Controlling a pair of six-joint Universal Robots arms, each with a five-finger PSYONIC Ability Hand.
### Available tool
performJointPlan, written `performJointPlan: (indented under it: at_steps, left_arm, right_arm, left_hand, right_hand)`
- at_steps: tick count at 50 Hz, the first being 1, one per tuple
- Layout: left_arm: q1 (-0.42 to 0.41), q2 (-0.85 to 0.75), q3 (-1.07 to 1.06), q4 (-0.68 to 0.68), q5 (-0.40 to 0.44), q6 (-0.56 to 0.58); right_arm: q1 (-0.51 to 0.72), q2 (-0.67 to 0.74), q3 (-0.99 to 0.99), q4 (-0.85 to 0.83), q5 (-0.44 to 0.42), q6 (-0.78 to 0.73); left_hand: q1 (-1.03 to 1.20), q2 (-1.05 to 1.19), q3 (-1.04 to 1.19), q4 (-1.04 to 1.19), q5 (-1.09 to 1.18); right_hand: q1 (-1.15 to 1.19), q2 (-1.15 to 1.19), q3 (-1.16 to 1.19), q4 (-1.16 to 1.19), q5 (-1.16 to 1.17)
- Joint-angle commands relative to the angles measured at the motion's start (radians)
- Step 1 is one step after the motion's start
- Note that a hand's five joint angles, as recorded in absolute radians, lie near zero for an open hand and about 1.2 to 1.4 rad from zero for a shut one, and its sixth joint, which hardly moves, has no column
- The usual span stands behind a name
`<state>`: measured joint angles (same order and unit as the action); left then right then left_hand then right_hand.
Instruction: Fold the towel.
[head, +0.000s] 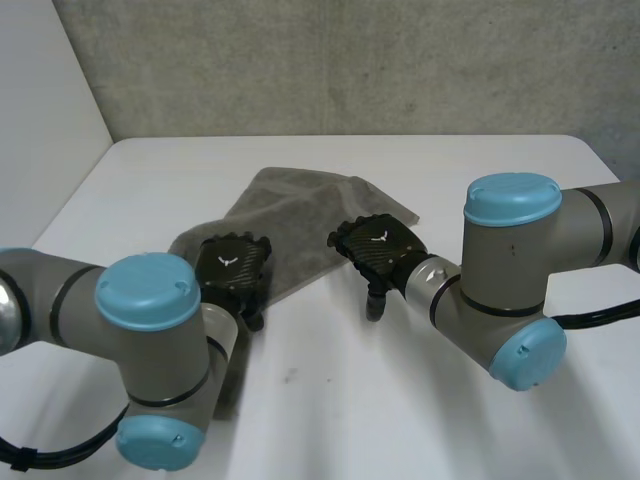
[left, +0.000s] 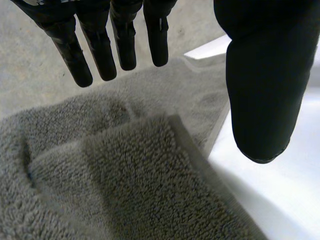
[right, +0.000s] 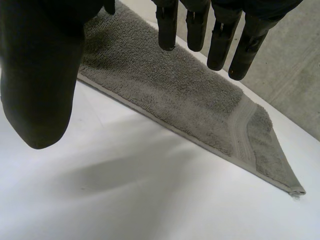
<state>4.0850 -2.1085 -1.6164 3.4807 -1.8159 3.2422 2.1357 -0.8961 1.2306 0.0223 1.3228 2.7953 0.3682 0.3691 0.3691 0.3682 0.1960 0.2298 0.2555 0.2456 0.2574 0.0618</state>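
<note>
Over towel's (head: 300, 215) 7 o'clock end, left hand (head: 232, 268) is hovering, fingers (left: 120, 45) straight, spread from thumb, pinching nothing. Towel is lying partly folded mid-table (head: 350, 400), running 7 to 1 o'clock. Right hand (head: 380, 248) is hanging above its 4 o'clock edge, fingers (right: 220, 45) straight, spread, empty.

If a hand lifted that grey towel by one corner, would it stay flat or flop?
Probably flop: the towel already lies in soft layers with rounded creases. Its looped pile looks grippy, so it likely won't slip when pinched. Pushed, it would likely bunch up rather than slide.
</note>
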Motion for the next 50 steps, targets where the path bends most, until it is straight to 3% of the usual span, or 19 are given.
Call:
performJointPlan:
  at_steps: [1, 7, 19, 21, 24, 27, 32, 40, 50]
  left_arm:
    - [0.002, -0.054, 0.047, -0.002, -0.095, 0.007]
    - [0.003, -0.054, 0.053, -0.003, -0.122, 0.011]
    - [0.020, -0.027, 0.030, -0.035, -0.141, 0.016]
    - [0.023, -0.021, 0.029, -0.061, -0.143, 0.016]
    - [0.028, -0.018, 0.029, -0.072, -0.143, 0.016]
    - [0.048, -0.002, 0.032, -0.092, -0.141, 0.018]
    - [0.077, 0.040, 0.044, -0.114, -0.135, 0.048]
    - [0.063, 0.211, 0.046, -0.141, -0.129, 0.188]
    - [-0.001, 0.389, 0.061, -0.222, -0.129, 0.195]
  right_arm:
    - [-0.002, -0.012, 0.024, -0.018, -0.007, 0.027]
    - [-0.002, -0.011, 0.027, -0.021, -0.007, 0.023]
    - [-0.002, -0.001, 0.012, -0.036, -0.007, 0.020]
    - [-0.002, 0.005, -0.005, -0.036, -0.005, 0.026]
    - [-0.002, 0.013, -0.019, -0.036, -0.004, 0.027]
    - [-0.002, 0.034, -0.052, -0.033, 0.003, 0.039]
    - [-0.002, 0.042, -0.063, -0.033, -0.002, 0.070]
    - [-0.002, 0.055, -0.099, -0.024, -0.025, 0.243]
    - [0.016, 0.144, -0.229, -0.024, -0.119, 0.574]
  left_hand:
    - [0.106, 0.106, 0.106, 0.106, 0.104]
    - [0.180, 0.179, 0.179, 0.180, 0.178]
    - [0.553, 0.552, 0.552, 0.553, 0.551]
    - [0.711, 0.710, 0.710, 0.711, 0.708]
    - [0.770, 0.769, 0.769, 0.770, 0.768]
    - [1.027, 1.026, 1.026, 1.027, 1.025]
    - [1.028, 1.027, 1.027, 1.028, 1.026]
    - [1.028, 1.027, 1.027, 1.028, 1.026]
    - [1.028, 1.027, 1.027, 1.028, 1.026]
  right_hand:
    - [-0.055, -0.081, -0.071, -0.083, -0.062]
    - [-0.055, -0.081, -0.071, -0.083, -0.062]
    - [-0.055, -0.081, -0.071, -0.083, -0.062]
    - [-0.055, -0.081, -0.071, -0.083, -0.062]
    - [-0.055, -0.081, -0.071, -0.083, -0.062]
    - [-0.055, -0.081, -0.071, -0.083, -0.062]
    - [-0.055, -0.081, -0.071, -0.083, -0.062]
    - [-0.055, -0.081, -0.071, -0.083, -0.062]
    - [-0.055, -0.081, -0.071, -0.083, -0.062]
